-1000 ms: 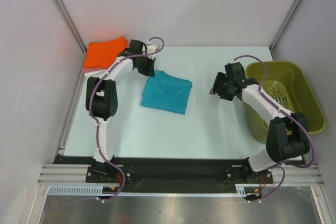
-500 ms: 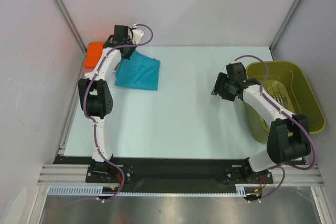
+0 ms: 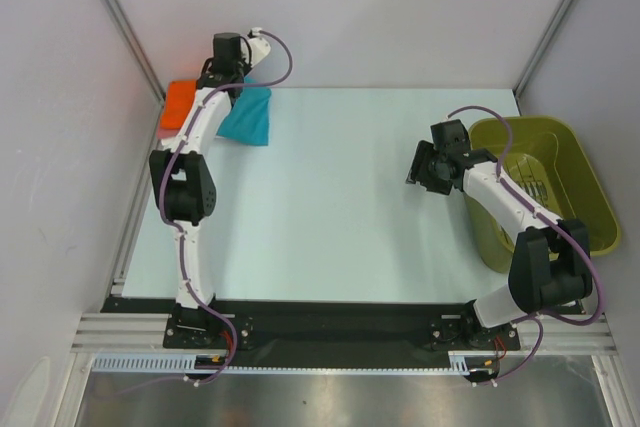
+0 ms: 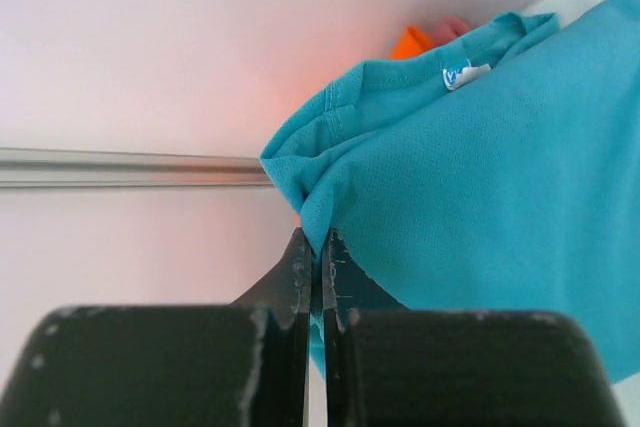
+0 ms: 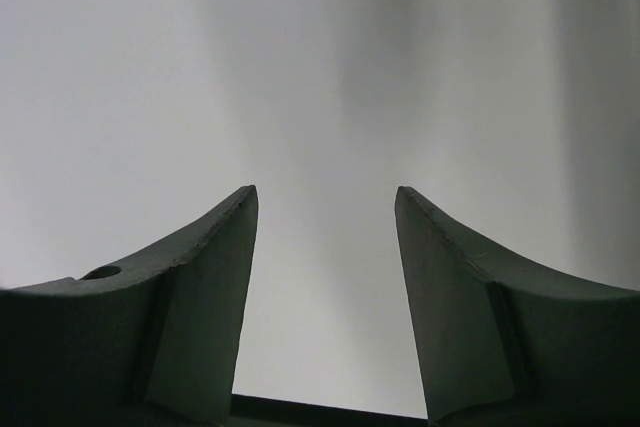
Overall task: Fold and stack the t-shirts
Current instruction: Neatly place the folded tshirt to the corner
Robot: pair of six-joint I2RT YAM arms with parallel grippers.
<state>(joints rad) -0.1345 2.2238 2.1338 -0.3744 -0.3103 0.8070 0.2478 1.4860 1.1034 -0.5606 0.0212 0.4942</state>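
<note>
Left fingers: pressed together on a hem fold of the teal t-shirt, raised over the far-left corner of the desk.
Teal t-shirt: hangs bunched from that grip, just beside the orange t-shirt.
Orange t-shirt: folded, partly hidden by the left arm.
Right fingers: apart, holding nothing, near the olive basket.

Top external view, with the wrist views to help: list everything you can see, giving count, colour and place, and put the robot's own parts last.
teal t-shirt: one, teal, hanging at the far-left corner
orange t-shirt: one, bright orange, far-left corner of the table
basket: one, olive green, right edge
table: one, pale
left gripper: one, black, shut on the teal t-shirt
right gripper: one, dark, open, empty, beside the basket
</note>
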